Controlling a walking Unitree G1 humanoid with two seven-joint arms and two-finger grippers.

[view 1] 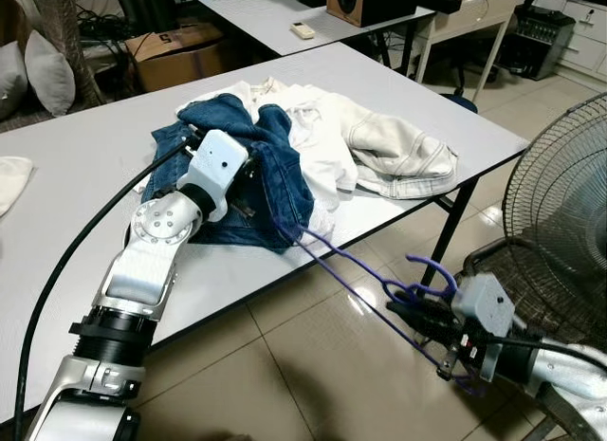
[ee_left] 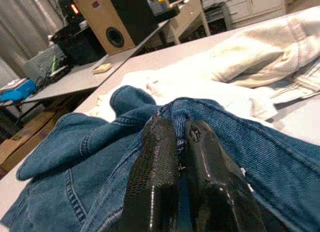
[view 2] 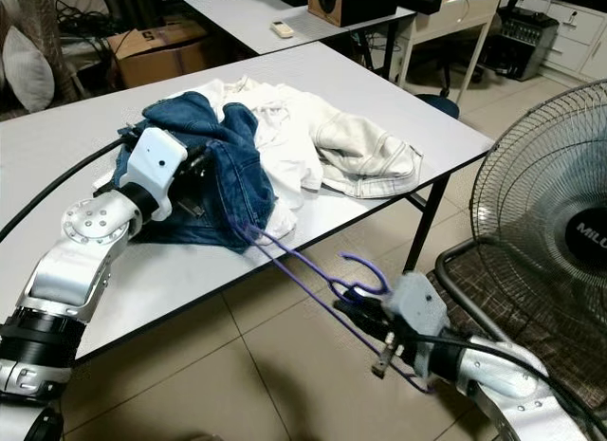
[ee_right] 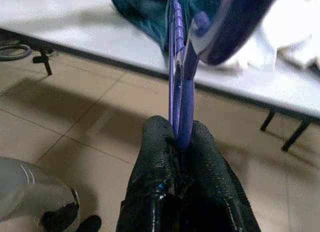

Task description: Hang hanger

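Clearly a two-handed moment. Purple hanger [view 1: 360,270] stretched between bench edge and floor space — hook end out over the tiles, far end buried in the blue jeans [view 1: 242,180] at the front of the bench [view 1: 85,175]. Right gripper [ee_right: 179,137] clamped shut on the hanger just below the hook, thin purple bars pinched between the black fingers [ee_right: 155,152]. Left gripper [ee_left: 180,142] up on the bench, fingers closed on a fold of the denim, probably near the waistband, though hard to say from the wrist view.

On handling: a light, thin hanger, springy rather than rigid, likely smooth plastic and so prone to twisting or sliding in a pinch grip. Best held where held now, near the neck under the hook, leaving the hook free for a rail. Jeans another matter — soft, floppy, heavy for their size, with nothing stiff to grab; seams and waistband the firmest places to take hold. Weight of the denim likely to drag the hanger down and tilt it once lifted off the bench.

Beside the jeans, a heap of white clothes [view 1: 370,142], touching the denim. Close to the right arm, a standing fan [view 1: 569,213] — something to steer clear of.
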